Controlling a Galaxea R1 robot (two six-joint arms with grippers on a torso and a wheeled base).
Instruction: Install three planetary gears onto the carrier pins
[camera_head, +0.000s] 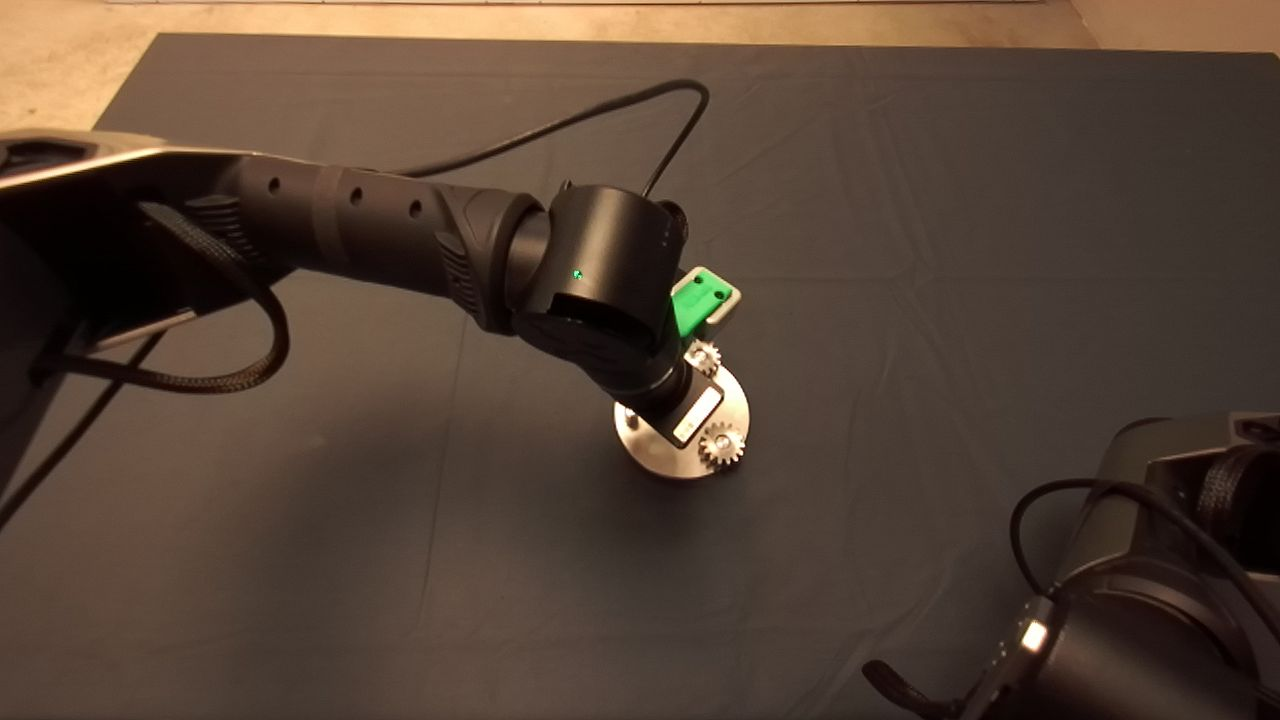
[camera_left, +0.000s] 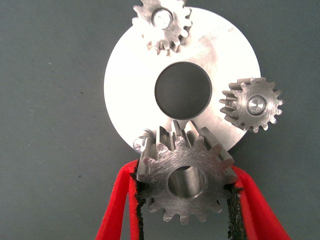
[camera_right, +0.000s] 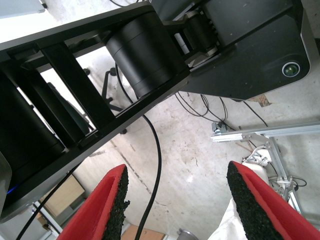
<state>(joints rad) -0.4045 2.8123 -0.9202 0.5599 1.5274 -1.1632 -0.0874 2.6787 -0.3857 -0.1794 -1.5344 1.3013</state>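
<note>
Holding one gear (camera_left: 187, 179), left claw (camera_left: 186, 200) hovers over disc (camera_left: 130, 75) (two gears (camera_left: 252, 105) seated).

Head view looking down from above onto the surface (camera_head: 900, 200); left wrist view peering close at the same disc (camera_left: 130, 80); right wrist view facing floor.

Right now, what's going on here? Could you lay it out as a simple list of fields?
Disc: shiny round carrier disc on the dark mat
Gears fitted: two, each on a pin
Third gear: held in the left gripper, above the disc edge
Free pin: beside the held gear, not yet covered
Right gripper: open, parked off the mat
</note>
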